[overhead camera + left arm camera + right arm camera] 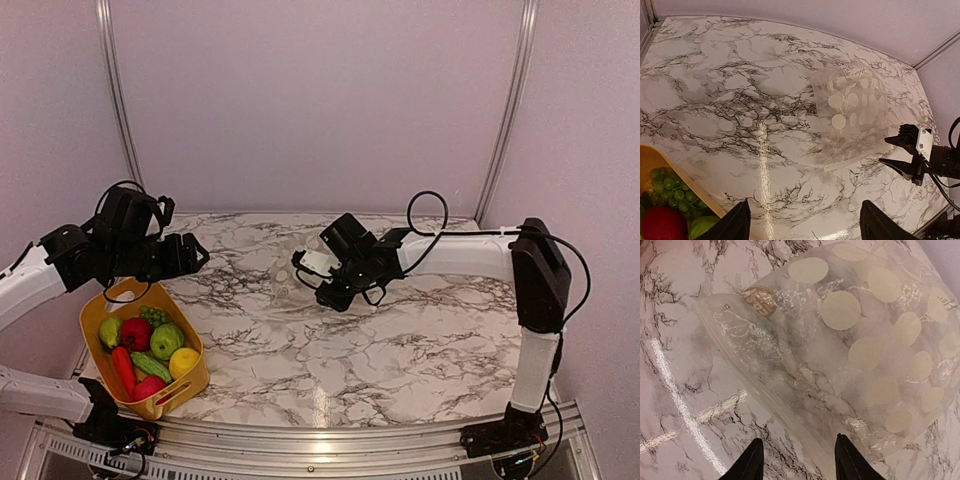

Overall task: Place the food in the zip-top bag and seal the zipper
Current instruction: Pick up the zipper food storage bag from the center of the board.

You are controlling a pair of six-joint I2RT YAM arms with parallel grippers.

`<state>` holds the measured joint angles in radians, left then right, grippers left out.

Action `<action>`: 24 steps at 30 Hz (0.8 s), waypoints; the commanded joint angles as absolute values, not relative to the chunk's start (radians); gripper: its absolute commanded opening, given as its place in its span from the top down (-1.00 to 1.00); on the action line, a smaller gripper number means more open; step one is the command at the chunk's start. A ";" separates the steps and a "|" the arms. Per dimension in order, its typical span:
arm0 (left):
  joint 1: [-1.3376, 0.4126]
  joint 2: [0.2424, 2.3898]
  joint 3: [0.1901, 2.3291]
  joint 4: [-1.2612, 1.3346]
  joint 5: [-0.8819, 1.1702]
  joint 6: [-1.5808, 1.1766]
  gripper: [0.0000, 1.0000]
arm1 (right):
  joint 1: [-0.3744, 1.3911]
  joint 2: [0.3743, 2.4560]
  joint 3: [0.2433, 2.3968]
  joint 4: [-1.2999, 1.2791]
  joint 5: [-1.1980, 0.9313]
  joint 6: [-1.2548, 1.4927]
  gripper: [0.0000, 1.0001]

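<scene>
Grabbing the bag (840,350) is the tricky part. It is thin and lies flat on the table (400,340), well apart from the bin (190,385). The right gripper (799,452) may pinch both sides at once and keep the mouth shut. It may also slip and just push the bag along. That gripper is open with nothing in it, and its tips are right by the bag's near edge. The strip along that edge looks like the zipper (855,158), but I cannot tell if it is open or shut.

The left gripper (805,215) is open too and holds nothing. It hangs up by the bin. The food is packed tight in there, so a grab may catch two pieces or knock one out. A round piece could roll off the table.

Count: one bag, one bin, two grippers. In the bin I see two green apples (166,340), one red apple (136,333), one lemon (183,361), one carrot (123,368), one cucumber (150,364), one bunch of grapes (153,315) and one red pepper (148,387). That makes eight pieces, none in the bag.
</scene>
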<state>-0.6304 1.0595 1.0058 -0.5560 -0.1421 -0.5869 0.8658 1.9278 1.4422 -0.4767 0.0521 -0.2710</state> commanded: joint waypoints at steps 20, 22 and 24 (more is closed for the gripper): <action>-0.632 0.972 1.080 -0.643 -0.163 -0.630 -0.53 | 0.876 2.113 1.577 -0.508 0.152 -0.307 0.09; -0.633 0.978 1.084 -0.643 -0.162 -0.629 -0.53 | 0.877 2.133 1.591 -0.507 0.174 -0.305 0.13; -0.632 0.983 1.087 -0.644 -0.157 -0.628 -0.53 | 0.876 2.154 1.626 -0.518 0.197 -0.289 0.25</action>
<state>-0.6304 0.9745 1.0634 -0.6125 -0.1490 -0.6247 0.8661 2.1071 1.5524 -0.5022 0.1375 -0.3000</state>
